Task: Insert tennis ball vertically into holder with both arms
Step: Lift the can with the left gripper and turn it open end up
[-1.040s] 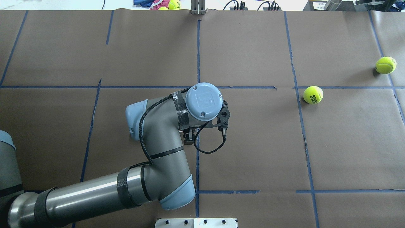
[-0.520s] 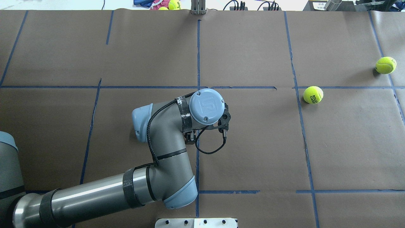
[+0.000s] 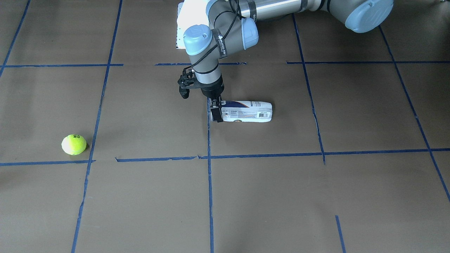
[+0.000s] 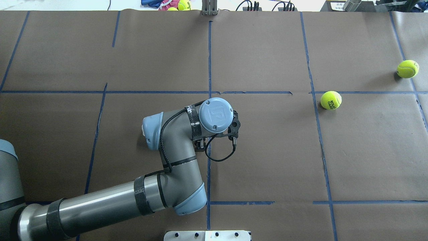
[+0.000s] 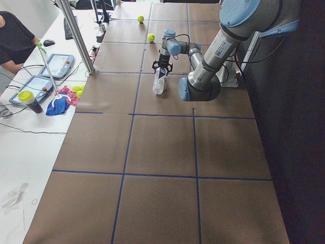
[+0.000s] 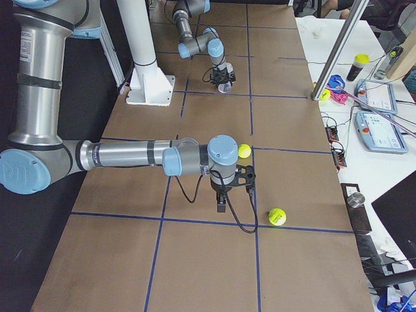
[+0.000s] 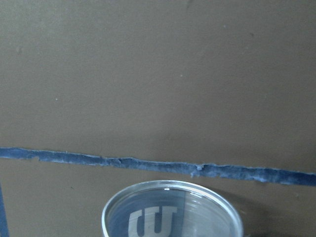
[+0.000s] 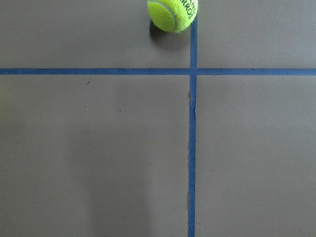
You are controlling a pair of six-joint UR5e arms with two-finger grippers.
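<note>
Judging from how things lie, the task is near its start. Nothing is inserted, and the holder (image 3: pixel 248 111) is not yet upright: it lies on its side on the brown-papered table (image 3: pixel 316 196), its long axis pointing toward the robot's left. The left gripper (image 3: pixel 217 115) points down at the holder's end on the robot's right side. Its black fingers are against that clear round rim, which shows at the bottom edge of the left wrist view. Whether they pinch the wall or only stand beside it I cannot tell, as the front view shows them too small to settle it. Both balls rest on the table well apart from the holder, on its robot's-right side: the nearer tennis ball (image 4: pixel 331 100) first, then the farther tennis ball (image 4: pixel 408 68) beyond it and a little farther from the robot. The right gripper (image 6: pixel 223 207) hangs above the table, out past the nearer ball from the holder. Only the side camera catches it, so whether its fingers are spread or pressed together cannot be told. A ball sits at the top of the right wrist view — probably the farther one. Left to do, as I judge it: secure the holder and stand it on end with its mouth up, pick up a ball, bring it over the holder and lower it straight in.
</note>
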